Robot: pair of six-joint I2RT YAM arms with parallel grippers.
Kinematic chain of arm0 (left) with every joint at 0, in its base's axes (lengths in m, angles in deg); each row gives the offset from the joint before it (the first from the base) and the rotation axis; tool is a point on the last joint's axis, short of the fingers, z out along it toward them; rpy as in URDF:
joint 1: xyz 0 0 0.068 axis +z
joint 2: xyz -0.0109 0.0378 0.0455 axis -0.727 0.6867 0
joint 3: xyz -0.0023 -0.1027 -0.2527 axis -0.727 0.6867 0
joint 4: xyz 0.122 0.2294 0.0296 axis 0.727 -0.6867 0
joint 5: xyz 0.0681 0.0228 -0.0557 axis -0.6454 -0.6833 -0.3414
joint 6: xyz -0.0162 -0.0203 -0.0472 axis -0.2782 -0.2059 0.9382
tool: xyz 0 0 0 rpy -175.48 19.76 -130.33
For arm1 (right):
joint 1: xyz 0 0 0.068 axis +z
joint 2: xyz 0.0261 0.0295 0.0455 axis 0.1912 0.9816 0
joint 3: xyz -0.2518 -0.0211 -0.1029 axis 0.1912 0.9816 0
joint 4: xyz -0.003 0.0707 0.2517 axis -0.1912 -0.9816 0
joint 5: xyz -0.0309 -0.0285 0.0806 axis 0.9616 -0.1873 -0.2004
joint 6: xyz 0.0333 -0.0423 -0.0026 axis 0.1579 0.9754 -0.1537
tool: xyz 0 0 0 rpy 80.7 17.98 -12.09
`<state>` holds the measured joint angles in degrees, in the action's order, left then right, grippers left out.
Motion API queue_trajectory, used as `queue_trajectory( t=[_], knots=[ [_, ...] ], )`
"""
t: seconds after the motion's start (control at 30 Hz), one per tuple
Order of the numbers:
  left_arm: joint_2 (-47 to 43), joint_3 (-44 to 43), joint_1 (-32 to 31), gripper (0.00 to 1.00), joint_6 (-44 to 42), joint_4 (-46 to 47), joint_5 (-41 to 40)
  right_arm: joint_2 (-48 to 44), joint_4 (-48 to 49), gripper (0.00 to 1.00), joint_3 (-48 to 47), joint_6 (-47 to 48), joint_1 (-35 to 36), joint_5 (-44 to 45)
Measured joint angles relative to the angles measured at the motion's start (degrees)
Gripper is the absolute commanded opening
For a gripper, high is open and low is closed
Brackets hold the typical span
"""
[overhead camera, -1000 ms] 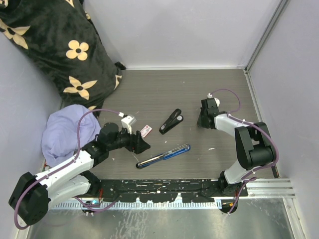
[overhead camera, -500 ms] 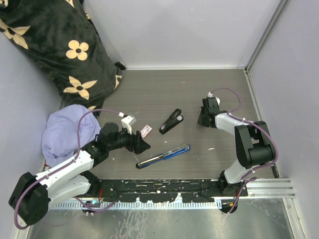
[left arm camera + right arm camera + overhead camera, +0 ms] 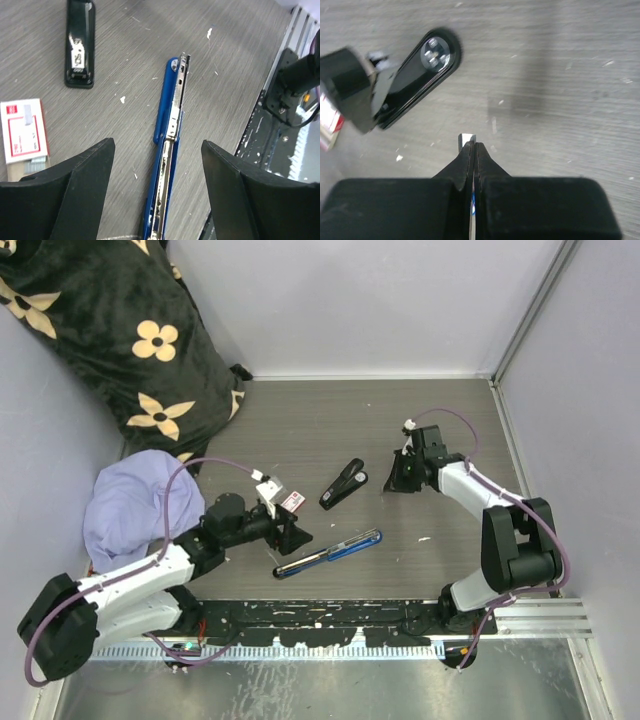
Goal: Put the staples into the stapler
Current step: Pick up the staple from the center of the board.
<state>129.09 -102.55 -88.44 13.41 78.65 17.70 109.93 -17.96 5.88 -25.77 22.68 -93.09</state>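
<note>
Left gripper (image 3: 157,145): blunt black fingers are held wide apart, and the blue stapler (image 3: 170,125), its thin metal rail laid open, is framed between them. The flat cardboard staples box (image 3: 22,131), white with a red label, is seen just outside one finger. Right gripper (image 3: 471,145): tapered fingers are pressed together, with a thin silvery strip (image 3: 467,139) pinched at the tips. The glossy black stapler (image 3: 415,75) is seen beyond them.

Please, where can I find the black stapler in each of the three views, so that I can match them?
Top view: black stapler at the centre, right of the staple box.
Left wrist: top left, above the box.
Right wrist: upper left; the box at the left edge.
Shared landmark: the staple box.
</note>
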Motion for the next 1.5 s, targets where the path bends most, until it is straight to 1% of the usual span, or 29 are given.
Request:
queue_trajectory(
  t=[0.07,0.17,0.33,0.5,0.6,0.77,0.93,1.0,1.13,1.2,1.33,1.5],
  knots=[
    [1.03,0.04,-3.28,0.71,-2.86,1.49,-2.21,-0.7,-1.75,0.01,-0.42,0.55,0.0,-4.04],
    [3.37,0.02,-9.88,0.69,-8.48,4.04,-6.54,-1.29,-5.84,0.01,-1.01,1.07,1.2,-12.07],
    [9.29,-0.83,-19.34,0.69,-19.3,7.54,-14.16,-1.33,-10.67,0.01,-3.1,1.14,9.03,-21.03],
    [11.5,-0.87,-24.92,0.7,-29.64,12.44,-21.22,-2.01,-13.2,0.01,-5.46,0.57,16.24,-27.71],
    [11.56,-0.87,-27.85,0.71,-35.45,15.02,-26.05,-2.01,-14.51,0.0,-6.86,0.28,18.82,-29.42],
    [12.41,-0.87,-32.35,0.7,-44.17,18.51,-34.21,-1.95,-16.98,0.01,-8.26,0.31,20.94,-30.67],
    [14.82,-0.87,-35.71,0.65,-49.29,20.22,-39.15,-1.73,-19.76,0.01,-9.81,0.76,21.94,-30.77],
    [15.13,-0.87,-36.02,0.63,-50.27,20.52,-40.02,-1.62,-20.83,0.01,-10.21,1.16,21.99,-30.86],
    [15.37,-1.14,-36.17,0.51,-51.6,20.24,-41.48,-1.49,-22.77,0.01,-10.91,2.21,21.99,-31.08],
    [15.43,-1.57,-36.22,0.47,-52.09,19.63,-41.97,-1.49,-23.32,0.01,-11.02,2.71,21.99,-31.21],
    [16.31,-3.34,-37.2,0.41,-53.77,18.47,-43.21,-1.49,-24.61,0.01,-11.13,3.39,21.99,-31.61],
    [19.98,-5.25,-39.08,0.37,-57.0,18.29,-46.88,-1.31,-26.62,0.01,-11.15,4.44,21.86,-30.56]
  ],
)
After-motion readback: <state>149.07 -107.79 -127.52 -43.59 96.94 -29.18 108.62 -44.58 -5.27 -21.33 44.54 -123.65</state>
